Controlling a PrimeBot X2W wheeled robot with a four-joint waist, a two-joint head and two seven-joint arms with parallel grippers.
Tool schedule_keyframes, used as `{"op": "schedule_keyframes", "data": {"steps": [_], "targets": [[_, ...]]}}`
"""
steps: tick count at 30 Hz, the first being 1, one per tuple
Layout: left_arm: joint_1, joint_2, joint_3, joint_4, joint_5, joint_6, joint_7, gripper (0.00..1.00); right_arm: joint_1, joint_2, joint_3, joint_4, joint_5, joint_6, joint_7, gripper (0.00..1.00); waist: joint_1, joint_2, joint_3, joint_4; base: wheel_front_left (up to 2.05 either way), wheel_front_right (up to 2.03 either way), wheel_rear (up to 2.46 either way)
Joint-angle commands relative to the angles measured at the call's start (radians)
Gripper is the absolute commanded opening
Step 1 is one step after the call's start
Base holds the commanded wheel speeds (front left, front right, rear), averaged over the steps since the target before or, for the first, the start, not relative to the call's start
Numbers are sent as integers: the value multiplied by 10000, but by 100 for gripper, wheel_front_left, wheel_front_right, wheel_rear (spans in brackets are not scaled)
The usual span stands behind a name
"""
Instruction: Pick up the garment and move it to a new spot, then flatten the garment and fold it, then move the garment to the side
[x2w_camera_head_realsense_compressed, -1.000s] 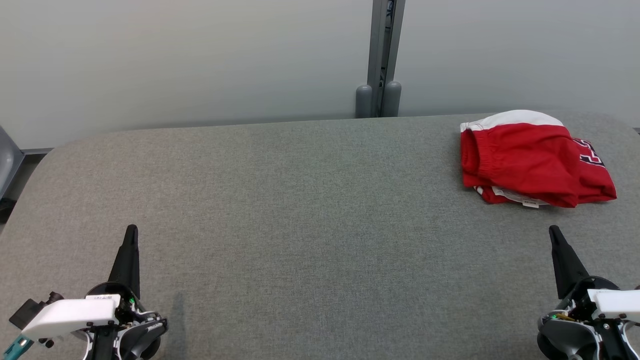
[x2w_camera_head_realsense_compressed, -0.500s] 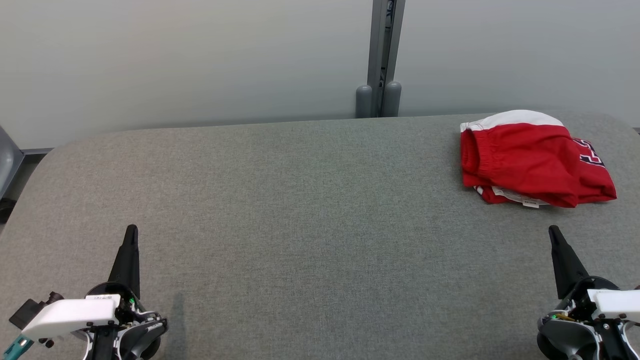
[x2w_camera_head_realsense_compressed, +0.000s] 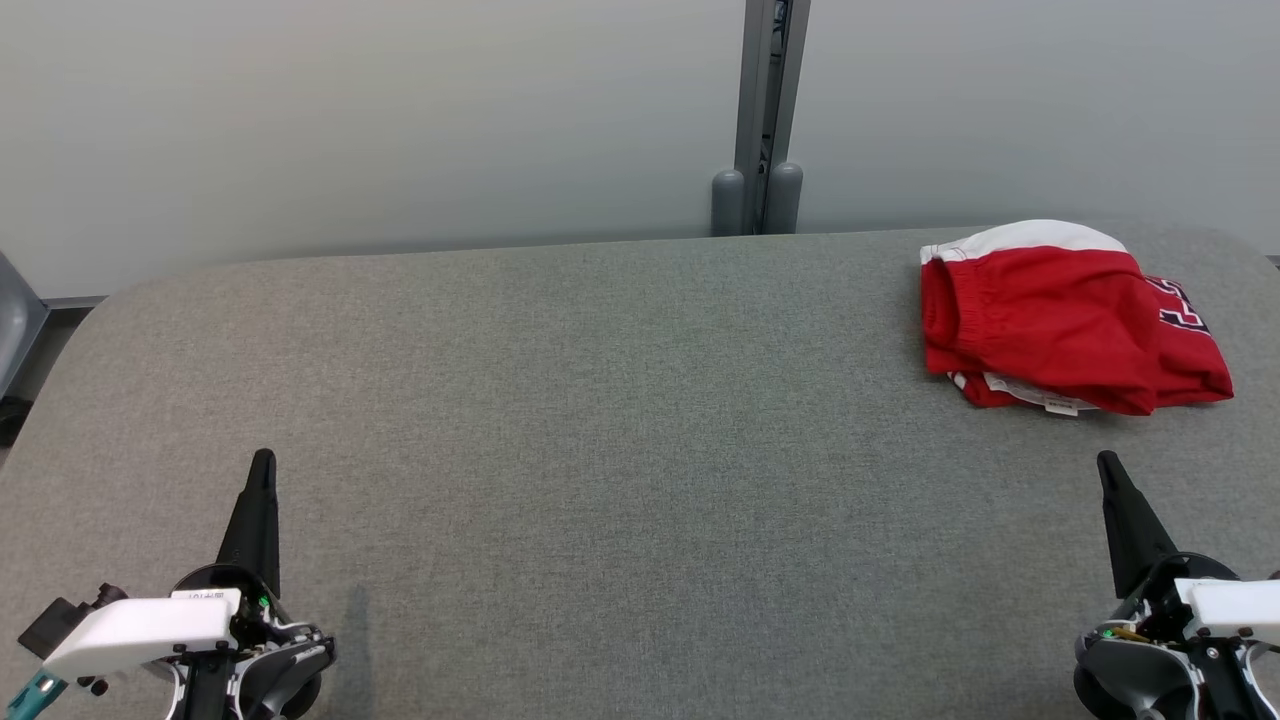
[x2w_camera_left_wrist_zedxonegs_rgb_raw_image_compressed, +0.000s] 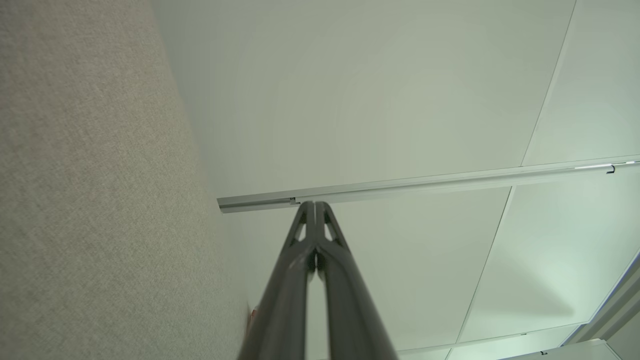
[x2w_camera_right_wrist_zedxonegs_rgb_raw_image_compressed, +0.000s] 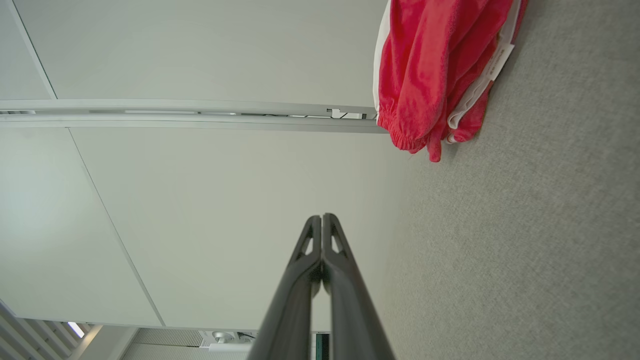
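At the far right of the grey surface (x2w_camera_head_realsense_compressed: 600, 420) lies a folded red garment (x2w_camera_head_realsense_compressed: 1060, 325), seemingly shorts; my left pincer (x2w_camera_head_realsense_compressed: 262, 460) and right pincer (x2w_camera_head_realsense_compressed: 1106, 462) rest pinched together, empty.

You have the red garment (x2w_camera_head_realsense_compressed: 1060, 325) lying bunched at the far right of the grey desk (x2w_camera_head_realsense_compressed: 600, 420). It has a white band along its back edge and dark markings, perhaps lettering, on its right side. Your left tool (x2w_camera_head_realsense_compressed: 262, 470) sits at the lower left and your right tool (x2w_camera_head_realsense_compressed: 1108, 470) at the lower right. Both are clear of the cloth, each a single dark spike with its fingers pressed together. A grey post (x2w_camera_head_realsense_compressed: 765, 110) stands against the pale wall behind.
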Motion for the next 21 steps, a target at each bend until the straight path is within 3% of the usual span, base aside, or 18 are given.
{"op": "schedule_keyframes", "data": {"steps": [1,21], "targets": [[-96,53,35,-26,-12,-75,34,0,-83,-24,-15,21,-25,7,27,0,-1,-1,0,0,0,0,0],[-95,53,34,-28,-13,-75,33,0,-85,-17,-28,22,-42,7,28,0,-1,-1,0,0,0,0,0]]}}
